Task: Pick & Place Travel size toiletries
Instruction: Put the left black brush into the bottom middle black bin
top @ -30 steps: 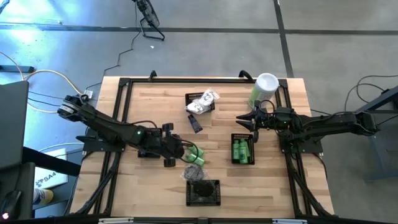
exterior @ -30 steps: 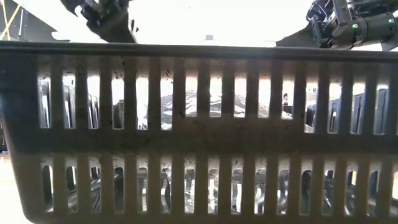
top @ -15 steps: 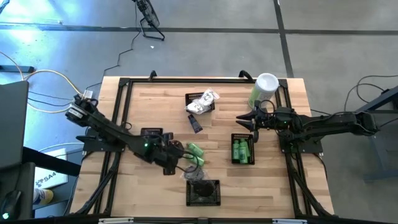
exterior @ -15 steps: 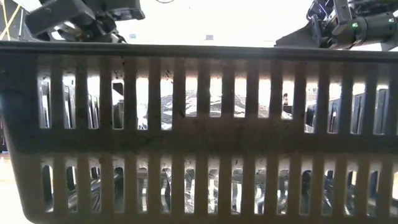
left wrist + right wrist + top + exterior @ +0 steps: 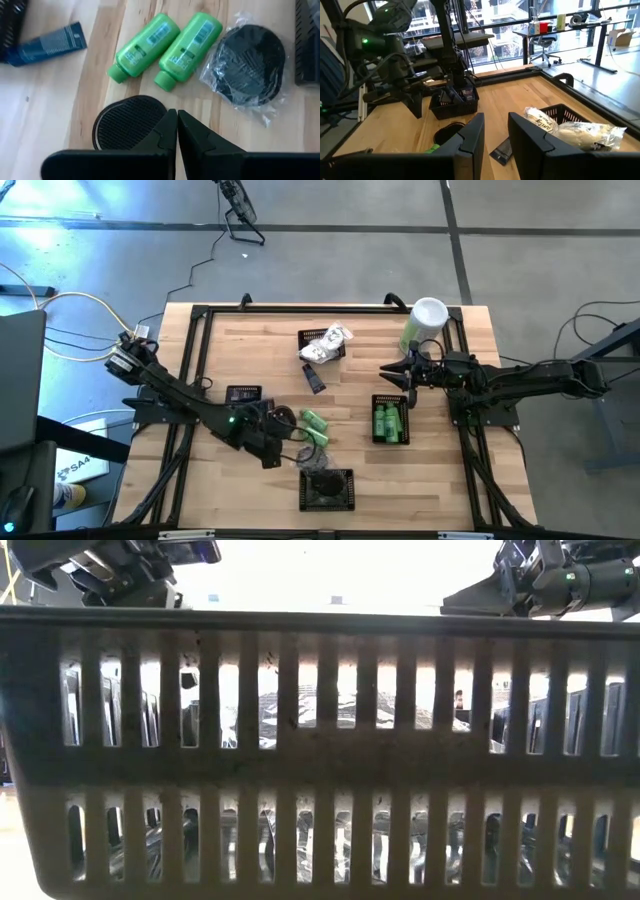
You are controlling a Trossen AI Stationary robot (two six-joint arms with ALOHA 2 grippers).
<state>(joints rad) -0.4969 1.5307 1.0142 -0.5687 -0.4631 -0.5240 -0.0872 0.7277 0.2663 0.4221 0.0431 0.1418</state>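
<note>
Green bottles (image 5: pixel 388 421) fill one basket (image 5: pixel 391 442); packets (image 5: pixel 333 336) apparently another.

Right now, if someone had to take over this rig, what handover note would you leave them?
Left end effector: shut, holding nothing, above a dark round piece lying loose on the table.
Right end effector: partly open, holding nothing, parked beside the pale-green canister.
Done: green bottles in the right basket, white packets in the far basket, dark pieces in the near basket.
Left: two green bottles, a wrapped dark round piece, the round piece under the left end effector and a dark blue tube are still on the table.
</note>
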